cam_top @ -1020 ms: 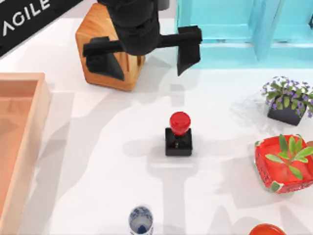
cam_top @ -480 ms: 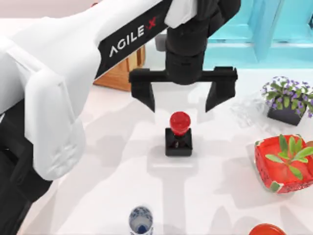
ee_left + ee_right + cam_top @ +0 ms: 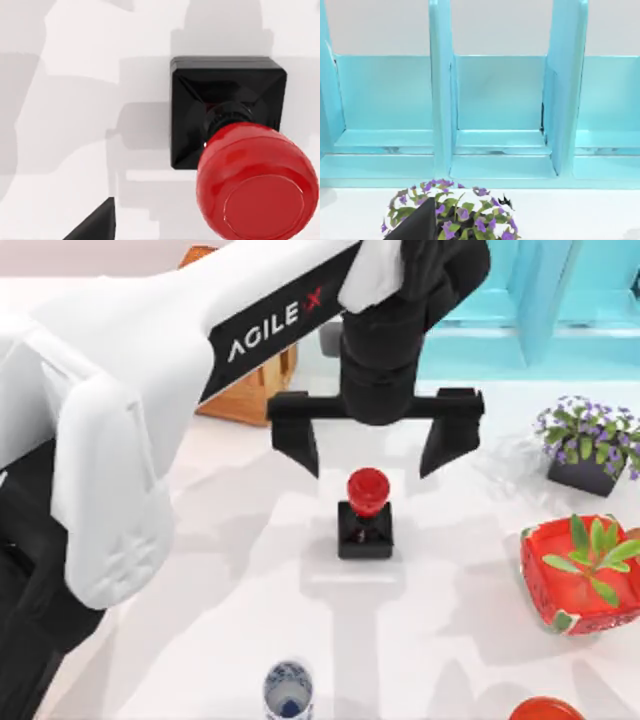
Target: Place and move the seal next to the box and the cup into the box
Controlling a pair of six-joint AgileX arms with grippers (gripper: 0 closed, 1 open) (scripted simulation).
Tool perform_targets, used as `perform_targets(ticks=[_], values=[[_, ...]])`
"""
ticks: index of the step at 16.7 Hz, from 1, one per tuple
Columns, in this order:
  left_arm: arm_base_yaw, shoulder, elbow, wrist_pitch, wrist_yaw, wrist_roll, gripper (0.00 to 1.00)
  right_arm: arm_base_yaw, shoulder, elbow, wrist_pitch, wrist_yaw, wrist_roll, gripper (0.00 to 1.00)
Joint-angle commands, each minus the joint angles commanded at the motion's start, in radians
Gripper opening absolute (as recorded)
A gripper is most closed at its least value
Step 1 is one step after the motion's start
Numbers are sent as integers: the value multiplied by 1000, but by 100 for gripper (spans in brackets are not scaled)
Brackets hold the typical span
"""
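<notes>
Left gripper [image 3: 369,448] above seal [image 3: 366,512], fingers [image 3: 297,436] spread

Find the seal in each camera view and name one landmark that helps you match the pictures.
Top view: the seal stands mid-table, just below the open left hand.
Left wrist view: the seal shows close up, red knob over black square base.
Right wrist view: not in it; purple flower pot before the turquoise shelf.
Shared landmark: the seal's red knob links top and left wrist views; the flower pot links top and right wrist views.
</notes>
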Motion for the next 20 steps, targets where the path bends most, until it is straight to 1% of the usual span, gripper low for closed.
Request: perform_targets(ticks=[6, 8, 12, 20], values=[[-1, -13, -246, 229, 0, -1, 100, 0, 0, 0, 0, 0, 0, 100], [-1, -16, -278, 262, 0, -1, 100, 0, 0, 0, 0, 0, 0, 100], [-1, -16, -280, 263, 0, -1, 100, 0, 0, 0, 0, 0, 0, 100], [-1, -16, -280, 263, 0, -1, 40, 0, 0, 0, 0, 0, 0, 100]])
